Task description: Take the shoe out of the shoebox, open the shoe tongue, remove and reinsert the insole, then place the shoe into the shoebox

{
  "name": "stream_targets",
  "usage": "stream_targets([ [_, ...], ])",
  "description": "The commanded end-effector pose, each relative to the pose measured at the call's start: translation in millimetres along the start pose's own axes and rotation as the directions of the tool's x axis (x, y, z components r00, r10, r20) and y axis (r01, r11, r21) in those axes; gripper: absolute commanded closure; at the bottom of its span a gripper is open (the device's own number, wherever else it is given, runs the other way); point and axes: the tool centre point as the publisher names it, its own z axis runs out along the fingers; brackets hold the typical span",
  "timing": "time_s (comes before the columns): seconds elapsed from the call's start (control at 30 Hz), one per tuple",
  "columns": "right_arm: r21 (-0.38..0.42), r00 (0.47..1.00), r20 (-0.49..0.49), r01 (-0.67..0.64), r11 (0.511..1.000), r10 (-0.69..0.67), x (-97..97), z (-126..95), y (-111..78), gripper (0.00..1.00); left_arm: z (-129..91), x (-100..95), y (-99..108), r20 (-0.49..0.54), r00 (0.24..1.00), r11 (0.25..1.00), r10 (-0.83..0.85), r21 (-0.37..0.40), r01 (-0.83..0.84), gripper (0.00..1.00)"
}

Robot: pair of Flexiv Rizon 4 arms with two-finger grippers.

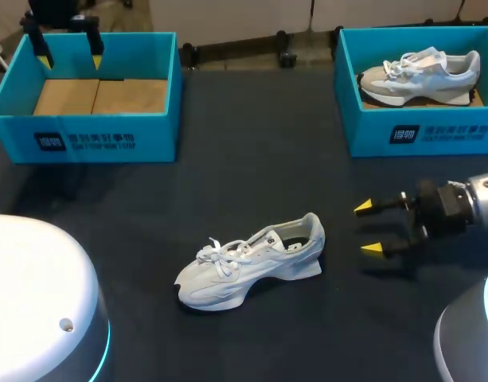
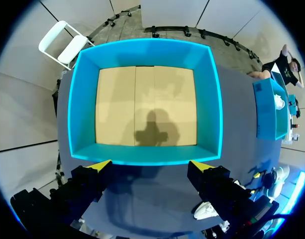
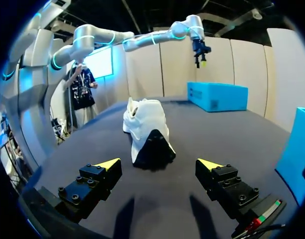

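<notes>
Pale grey and laced, the sneaker (image 1: 251,259) stood upright on the dark table (image 1: 251,127), its heel toward the right gripper (image 1: 368,229), whose fingers were spread near it, touching nothing. The left gripper (image 1: 70,60), likewise spread and empty, hovered over the left teal shoebox (image 1: 84,139) (bare cardboard floor). A second sneaker (image 1: 419,73) lay in the right shoebox (image 1: 419,135).
</notes>
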Motion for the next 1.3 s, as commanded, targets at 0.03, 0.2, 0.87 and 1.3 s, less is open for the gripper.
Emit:
stream_targets([
  [0.03, -0.013, 0.997, -0.075, 0.011, 1.000, -0.011, -13.5, 10, -2.6, 0.00, 0, -0.1, 0, 0.000, 1.000, 1.000, 0.000, 0.000, 0.000, 0.00],
  [0.2, -0.011, 0.991, -0.135, 0.018, 1.000, -0.019, -19.0, 17, -3.9, 0.00, 0, -0.1, 0, 0.000, 1.000, 1.000, 0.000, 0.000, 0.000, 0.00],
  [0.87, 0.008, 0.956, -0.289, 0.053, 0.999, -0.049, -16.4, 65, -1.3, 0.00, 0, -0.1, 0, 0.000, 1.000, 1.000, 0.000, 0.000, 0.000, 0.00],
  [1.3, 0.017, 0.946, -0.319, 0.061, 0.998, -0.052, -0.7, 79, -0.5, 0.00, 0, -0.1, 0, 0.000, 1.000, 1.000, 0.000, 0.000, 0.000, 0.00],
])
